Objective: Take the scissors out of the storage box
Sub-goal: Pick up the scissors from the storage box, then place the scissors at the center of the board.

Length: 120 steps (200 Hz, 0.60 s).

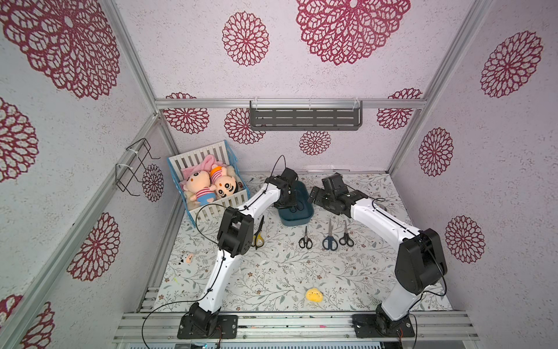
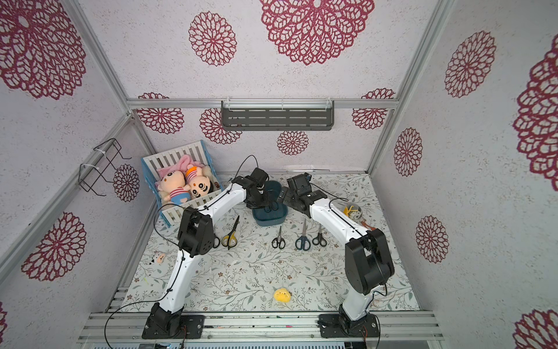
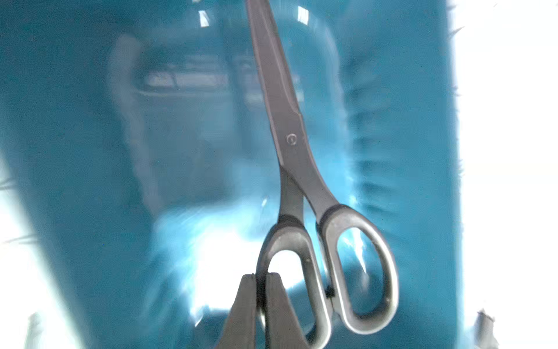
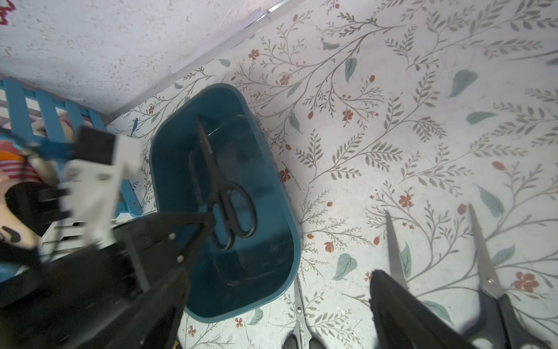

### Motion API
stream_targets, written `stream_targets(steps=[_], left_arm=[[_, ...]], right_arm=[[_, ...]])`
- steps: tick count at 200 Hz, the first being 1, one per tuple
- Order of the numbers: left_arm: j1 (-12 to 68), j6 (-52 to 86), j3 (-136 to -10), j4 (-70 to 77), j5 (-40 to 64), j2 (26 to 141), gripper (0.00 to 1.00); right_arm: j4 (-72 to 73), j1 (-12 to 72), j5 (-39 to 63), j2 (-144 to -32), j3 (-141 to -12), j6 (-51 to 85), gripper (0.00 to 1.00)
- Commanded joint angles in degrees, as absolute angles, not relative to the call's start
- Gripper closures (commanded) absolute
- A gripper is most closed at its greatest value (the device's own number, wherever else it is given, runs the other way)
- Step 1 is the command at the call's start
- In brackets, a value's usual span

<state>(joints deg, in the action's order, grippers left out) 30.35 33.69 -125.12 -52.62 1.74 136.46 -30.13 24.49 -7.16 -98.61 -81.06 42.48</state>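
Observation:
The dark teal storage box point(image 1: 294, 221) point(image 2: 269, 221) stands at the back middle of the table. One black-handled pair of scissors point(image 3: 290, 142) point(image 4: 211, 160) is inside it. My left gripper point(image 3: 261, 276) point(image 1: 287, 201) reaches into the box and is shut on one handle loop of that pair. My right gripper point(image 4: 277, 290) point(image 1: 315, 196) hovers open beside the box's right side, holding nothing. On the table in front lie a yellow-and-black pair point(image 1: 258, 236), a small black pair point(image 1: 305, 240), a dark-blue pair point(image 1: 329, 240) and a black pair point(image 1: 346, 237). Another black handle point(image 2: 216, 241) shows behind the left arm.
A blue-and-white slatted crate point(image 1: 211, 208) with plush dolls stands left of the box. A yellow toy point(image 1: 314, 294) lies near the front edge and a small cow toy point(image 1: 187, 258) at the left. A grey shelf point(image 1: 305, 119) hangs on the back wall.

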Motion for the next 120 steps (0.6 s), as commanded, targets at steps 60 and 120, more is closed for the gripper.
stream_targets(steps=[60, 120], left_arm=[[33.58, 24.31, -94.47, -51.2, -1.08, 103.67, 1.0], [40.83, 30.91, -68.31, -46.86, 0.05, 89.83, 1.0]], right_arm=[[-26.81, 22.76, -9.58, -104.45, -84.59, 38.86, 0.01], [-26.19, 22.63, -9.35, -105.43, -85.75, 39.2, 0.01]])
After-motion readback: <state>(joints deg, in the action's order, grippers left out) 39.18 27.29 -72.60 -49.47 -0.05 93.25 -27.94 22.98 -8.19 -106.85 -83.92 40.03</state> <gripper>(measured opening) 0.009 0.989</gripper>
